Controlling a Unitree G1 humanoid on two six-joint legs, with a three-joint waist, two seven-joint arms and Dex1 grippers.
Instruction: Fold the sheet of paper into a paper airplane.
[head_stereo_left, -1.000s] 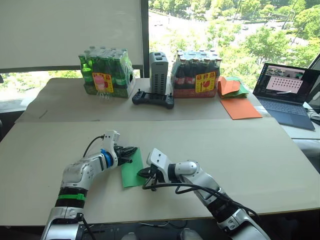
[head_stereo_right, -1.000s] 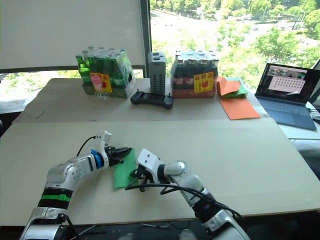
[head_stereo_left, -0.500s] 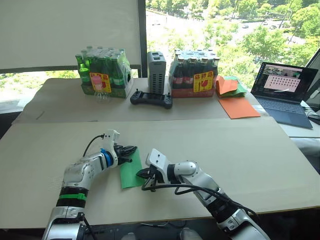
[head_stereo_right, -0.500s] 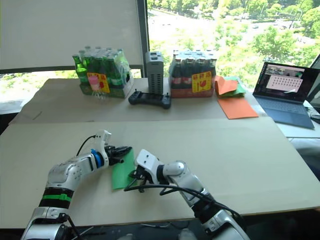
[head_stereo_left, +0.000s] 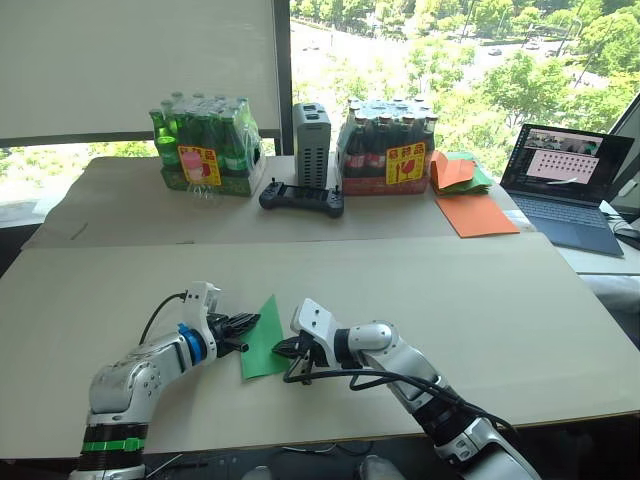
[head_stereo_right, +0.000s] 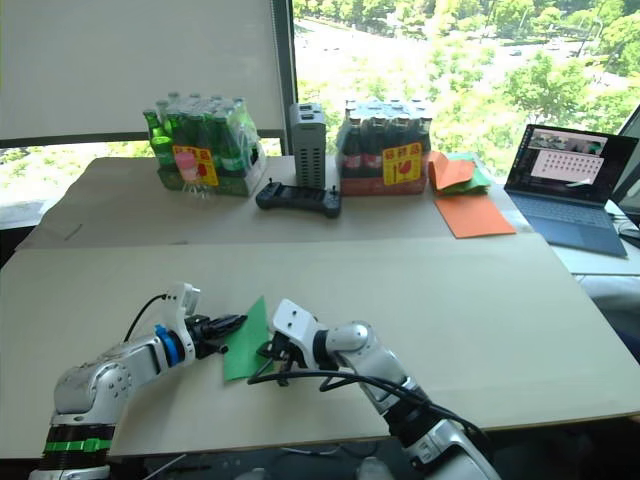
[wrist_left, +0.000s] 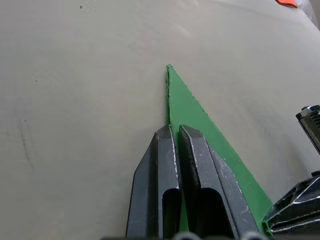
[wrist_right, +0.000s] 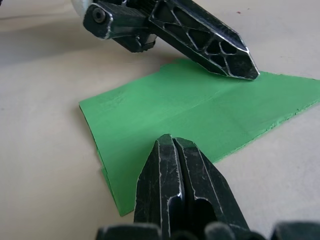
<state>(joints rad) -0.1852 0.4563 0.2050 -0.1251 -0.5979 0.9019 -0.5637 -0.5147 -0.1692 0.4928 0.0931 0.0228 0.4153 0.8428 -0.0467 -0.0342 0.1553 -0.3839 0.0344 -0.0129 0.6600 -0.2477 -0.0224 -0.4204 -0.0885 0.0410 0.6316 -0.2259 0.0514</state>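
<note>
Grippers (head_stereo_left: 248, 325) (head_stereo_left: 284, 349) on green paper airplane (head_stereo_left: 262, 340)

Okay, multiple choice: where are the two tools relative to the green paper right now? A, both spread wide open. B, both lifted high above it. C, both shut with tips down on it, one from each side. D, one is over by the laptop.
C: the left tool and right tool are both shut, tips pressing the folded green paper from opposite sides.
</note>
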